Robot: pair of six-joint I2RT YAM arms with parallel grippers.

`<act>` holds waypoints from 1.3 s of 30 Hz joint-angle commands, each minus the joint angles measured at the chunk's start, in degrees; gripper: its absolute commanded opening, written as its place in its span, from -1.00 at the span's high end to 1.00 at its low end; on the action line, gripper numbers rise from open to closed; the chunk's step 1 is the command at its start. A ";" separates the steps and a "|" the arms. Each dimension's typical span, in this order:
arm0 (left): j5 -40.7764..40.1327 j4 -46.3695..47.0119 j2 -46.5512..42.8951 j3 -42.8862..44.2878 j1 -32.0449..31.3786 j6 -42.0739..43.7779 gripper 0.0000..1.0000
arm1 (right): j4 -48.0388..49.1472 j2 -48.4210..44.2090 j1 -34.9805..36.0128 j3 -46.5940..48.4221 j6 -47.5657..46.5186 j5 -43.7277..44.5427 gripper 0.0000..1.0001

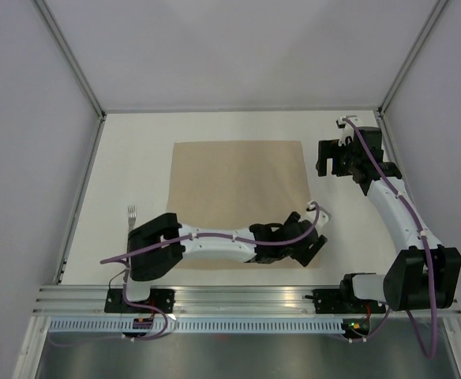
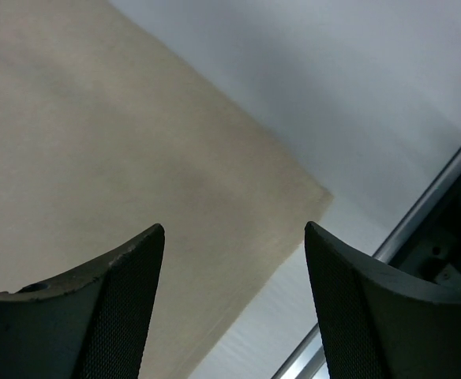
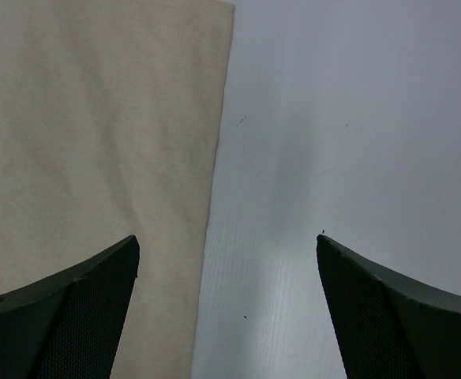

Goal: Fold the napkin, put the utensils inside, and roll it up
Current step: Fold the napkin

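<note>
Hovering low over the lower right corner of the large tan-beige square cloth napkin (image 1: 238,197), the left gripper (image 1: 308,246) is closing its jaws, with nothing between them. The napkin is lying flat and unfolded in the middle of the white table (image 1: 136,158), so the first fold is not yet made. That corner looks like the pick-up point for it.

In the left wrist view the cloth is filling the left and centre of the frame. Its corner is poking out at centre right, above and just beyond the right-hand black finger (image 2: 357,316). Most of the gap between the jaws is looking down on fabric, with bare table showing at the bottom.

Up in the upper right of the overhead view, the right gripper (image 1: 325,158) is waiting just beside the napkin's right edge, jaws released and gripping nothing. Its own camera is showing the cloth's edge running down the frame just left of centre. The left finger (image 3: 73,316) is sitting over cloth and the right one over bare table, so the jaws are straddling that edge. My read is that it is lining up for the matching far corner.

Over at the left of the overhead view, the slim fork with silver tines and a black handle (image 1: 132,215) is lying well apart from the napkin. The left arm is covering its handle, and it is waiting its turn.
</note>
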 commanded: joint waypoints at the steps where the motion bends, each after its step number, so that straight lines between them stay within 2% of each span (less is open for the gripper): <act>1: -2.44 2.47 4.96 7.00 -3.32 -1.73 -0.51 | -0.19 0.14 0.04 2.24 1.08 2.65 -0.96; 9: -0.07 1.24 12.09 12.20 -5.36 -2.52 -0.29 | -0.54 0.58 0.04 2.33 1.08 2.30 -0.96; 22: -0.06 3.79 15.78 12.73 -5.88 -0.94 -0.25 | -0.71 0.85 0.13 2.24 1.08 1.51 -0.95; 28: -0.50 4.49 17.72 13.00 -6.06 -0.94 -0.16 | -0.89 0.76 0.04 2.07 1.08 1.16 -0.95; 34: -1.38 4.76 18.33 12.65 -6.50 -0.85 0.17 | -0.72 0.76 0.04 1.98 1.08 0.81 -0.93; 35: -1.38 4.76 18.51 12.65 -6.59 -0.85 0.30 | -0.89 0.85 0.04 1.98 1.08 0.72 -0.93; 37: -1.47 4.75 18.51 12.56 -6.67 -1.03 0.41 | -0.89 0.85 0.13 1.98 1.08 0.81 -0.93; 39: -1.21 4.76 18.07 12.47 -6.67 -1.12 0.62 | -0.89 0.85 0.04 1.98 1.08 0.81 -0.93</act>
